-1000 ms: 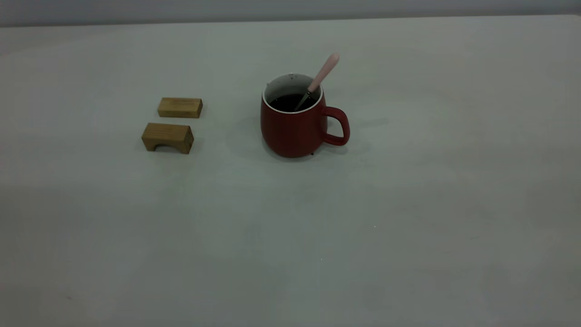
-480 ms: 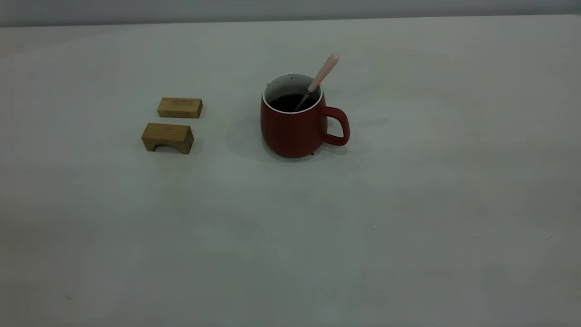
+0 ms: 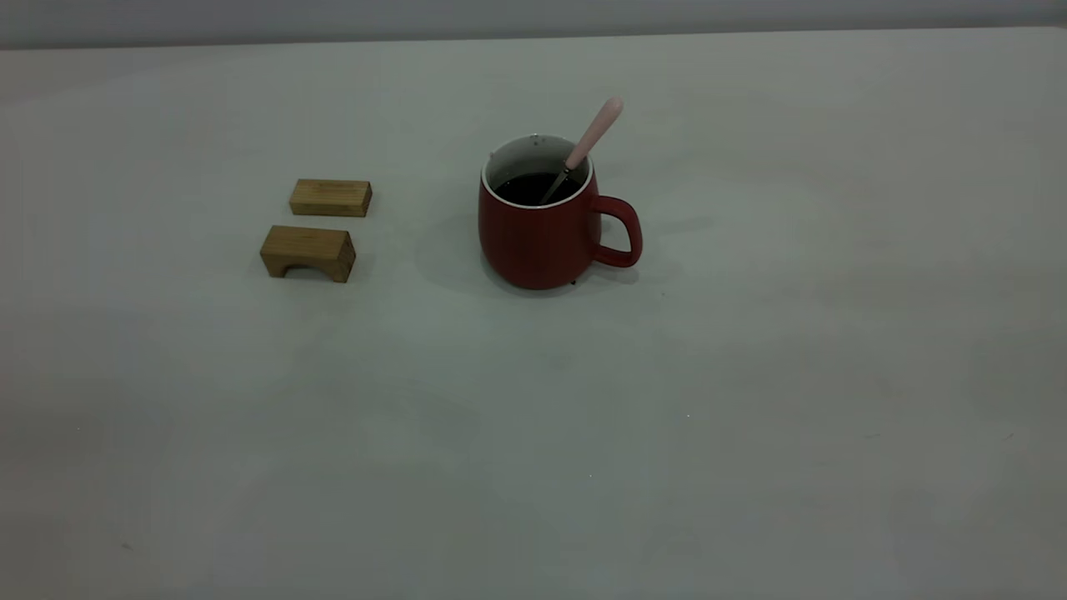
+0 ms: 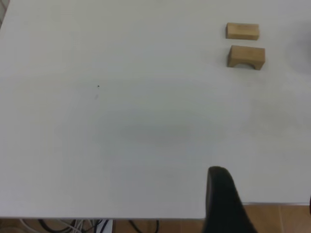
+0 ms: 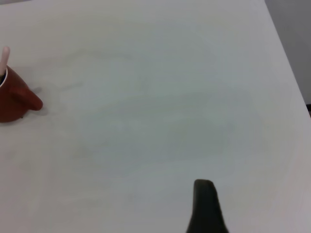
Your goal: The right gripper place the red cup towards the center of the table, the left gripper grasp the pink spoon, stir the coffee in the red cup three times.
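Observation:
The red cup stands upright near the middle of the table, its handle pointing right. Dark coffee fills it. The pink spoon leans in the cup with its handle sticking up to the right, and nothing holds it. Neither gripper appears in the exterior view. My left gripper hangs open over the table's near edge, far from the cup. My right gripper is open and empty, well away from the cup and the spoon handle.
Two tan wooden blocks lie left of the cup, the nearer one arched; the left wrist view shows them too. Below the table's edge are floor and cables.
Cup, spoon and blocks have not moved. The shade over the near left part of the table has faded.

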Tool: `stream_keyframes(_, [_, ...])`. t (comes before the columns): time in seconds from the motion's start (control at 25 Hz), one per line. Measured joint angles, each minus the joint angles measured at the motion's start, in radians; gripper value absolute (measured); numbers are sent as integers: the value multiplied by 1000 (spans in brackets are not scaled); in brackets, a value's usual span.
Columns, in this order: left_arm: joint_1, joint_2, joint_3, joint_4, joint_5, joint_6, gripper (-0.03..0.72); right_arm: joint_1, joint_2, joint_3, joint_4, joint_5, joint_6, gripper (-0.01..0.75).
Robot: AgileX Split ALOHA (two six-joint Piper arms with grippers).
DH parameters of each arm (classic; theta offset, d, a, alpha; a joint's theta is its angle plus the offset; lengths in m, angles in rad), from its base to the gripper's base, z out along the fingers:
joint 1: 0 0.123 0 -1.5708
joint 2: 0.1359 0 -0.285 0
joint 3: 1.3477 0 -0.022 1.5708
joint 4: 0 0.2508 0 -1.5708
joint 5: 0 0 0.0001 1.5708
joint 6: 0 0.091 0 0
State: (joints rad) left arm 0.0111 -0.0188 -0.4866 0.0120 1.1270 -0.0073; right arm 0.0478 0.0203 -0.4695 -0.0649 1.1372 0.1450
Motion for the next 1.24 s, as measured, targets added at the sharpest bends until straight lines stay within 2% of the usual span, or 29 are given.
stream_keyframes(1.24, [-13, 0, 0, 0, 0, 0, 492, 0, 0, 0, 0, 0, 0, 584])
